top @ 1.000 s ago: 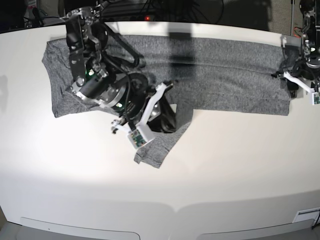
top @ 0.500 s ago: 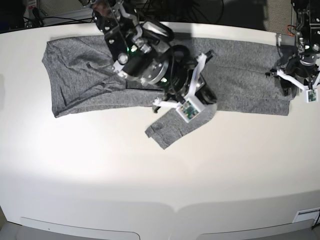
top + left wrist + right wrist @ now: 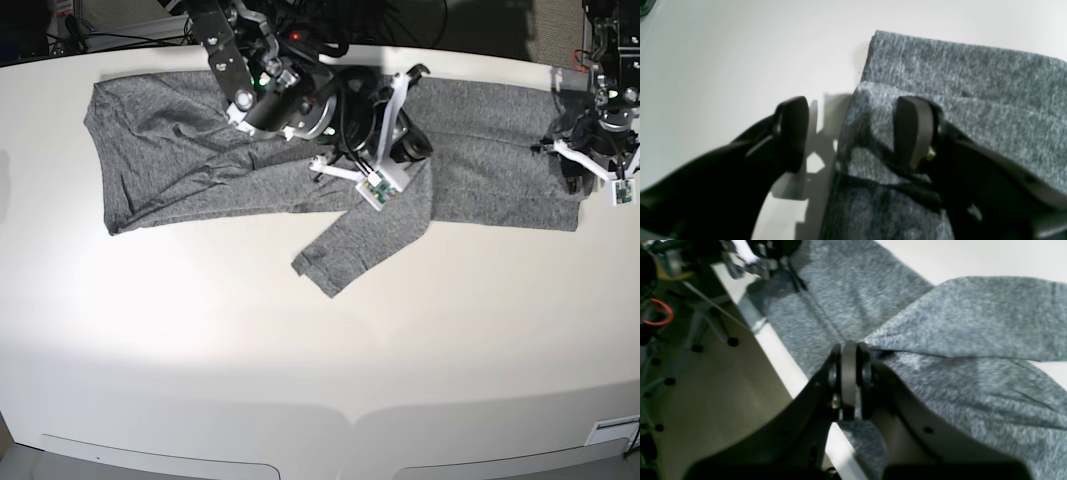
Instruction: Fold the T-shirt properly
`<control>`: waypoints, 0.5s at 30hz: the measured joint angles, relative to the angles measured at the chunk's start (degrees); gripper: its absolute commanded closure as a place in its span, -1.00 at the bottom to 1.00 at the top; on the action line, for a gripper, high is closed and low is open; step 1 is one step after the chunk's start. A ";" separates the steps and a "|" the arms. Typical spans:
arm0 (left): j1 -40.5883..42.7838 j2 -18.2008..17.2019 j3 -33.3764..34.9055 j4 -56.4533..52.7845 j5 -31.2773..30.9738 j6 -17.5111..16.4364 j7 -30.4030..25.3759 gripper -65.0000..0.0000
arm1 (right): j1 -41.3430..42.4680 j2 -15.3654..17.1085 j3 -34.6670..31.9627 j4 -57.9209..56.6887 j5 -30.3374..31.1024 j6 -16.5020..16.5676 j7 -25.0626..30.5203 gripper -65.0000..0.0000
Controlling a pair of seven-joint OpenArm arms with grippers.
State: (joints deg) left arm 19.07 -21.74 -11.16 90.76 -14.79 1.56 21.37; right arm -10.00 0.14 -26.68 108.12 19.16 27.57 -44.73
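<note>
Up close, the left wrist view shows the left gripper with its two dark fingers spread wide apart. One finger hangs over the bare white table. The other finger hangs over the big, soft, heather-grey T-shirt. The shirt's folded edge lies between them, with one layer on top of another. Nothing is held.

Next, the right wrist view shows the right gripper squeezed tight. Its two fingers press together and pinch a bit of the grey cloth at their tips. From that pinch, a sleeve of the T-shirt stretches off to the right, over the rest of the shirt. The table's pale edge runs slantwise on the left. Beyond it are wires and dark machine parts, all blurry.

Last, the base view looks down from above. The T-shirt lies spread in a long band across the far side of the white table. One sleeve sticks out toward the near side, slanting down to the left. The right arm reaches in from the top and bends low over the middle of the shirt, with its gripper down at the cloth. The left arm stands at the shirt's far right end, with its gripper just over the edge there.
</note>
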 measured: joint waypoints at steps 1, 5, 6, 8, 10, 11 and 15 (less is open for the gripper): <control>0.00 0.00 0.00 0.00 0.00 0.00 0.00 -0.23 | -0.02 0.00 0.00 0.00 0.31 0.00 -0.17 0.80; 0.00 0.00 0.00 0.00 0.00 0.00 -0.26 -0.23 | -0.02 0.00 0.00 0.00 3.19 -0.04 -0.13 0.09; 0.00 0.00 0.00 0.00 0.00 0.00 -0.26 -0.23 | -0.02 0.00 0.00 0.00 3.65 -0.07 0.11 -0.02; 0.00 0.00 0.00 0.00 0.00 0.00 -0.26 -0.23 | -0.02 0.00 0.00 0.00 5.07 -0.09 0.90 -0.12; 0.00 0.00 0.00 0.00 0.00 0.00 -0.26 -0.23 | 0.00 0.00 0.00 0.00 6.10 0.52 2.21 -0.12; 0.00 0.00 0.00 0.00 0.00 0.00 -0.39 -0.23 | 0.02 0.00 0.00 0.00 6.10 1.79 2.64 -0.12; 0.15 -0.02 0.00 2.23 0.33 -4.09 0.44 -0.23 | 2.21 -0.04 0.57 0.00 1.03 2.51 2.23 -0.12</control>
State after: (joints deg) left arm 19.22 -21.76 -11.16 92.99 -14.46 -2.52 21.80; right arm -7.79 0.10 -26.11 108.12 20.18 30.09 -42.50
